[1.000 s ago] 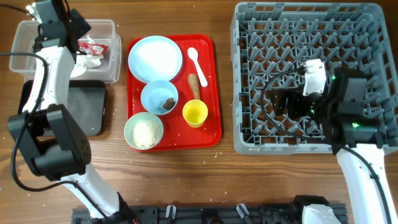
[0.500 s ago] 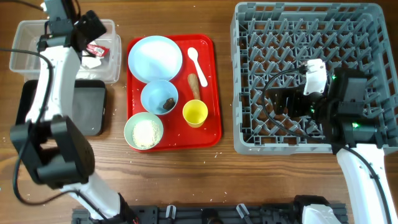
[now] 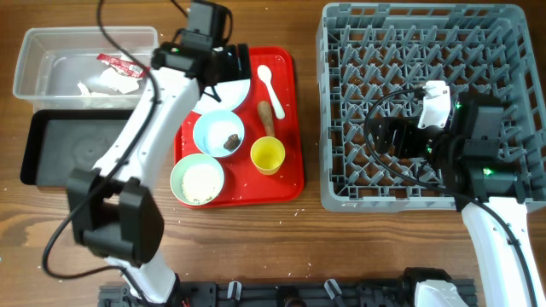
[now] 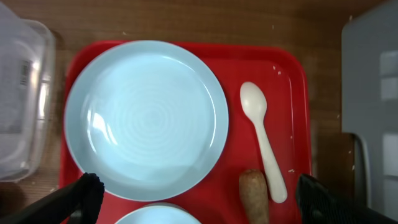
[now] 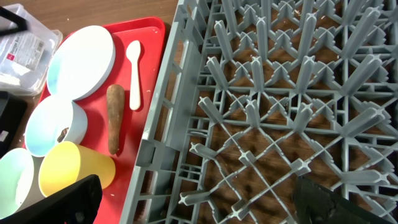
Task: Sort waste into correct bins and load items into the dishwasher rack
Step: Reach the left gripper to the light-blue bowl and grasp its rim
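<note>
Dishwasher rack [image 3: 422,102] fills the right of the tabletop [image 3: 341,256]; my right end effector [image 5: 199,205] hangs over its pegs, fingers spread, holding nothing. Next the red serving tray [image 3: 286,183], then the clear tub [image 3: 26,60] holding the red-and-white wrapper [image 3: 115,60] and crumpled paper [image 3: 104,82]. On the tray I see the pale plate [image 4: 146,118] under my open, unladen left end effector [image 4: 199,196], 2 bowls, yellow cup [image 3: 267,155], white spoon [image 4: 261,143] and brown stick [image 3: 266,118].

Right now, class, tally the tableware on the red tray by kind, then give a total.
Plates: 1, the pale plate
Bowls: 2, the light blue bowl and the pale green bowl
Cups: 1, the yellow cup
Spoons: 1, the white spoon
Total: 5
</note>
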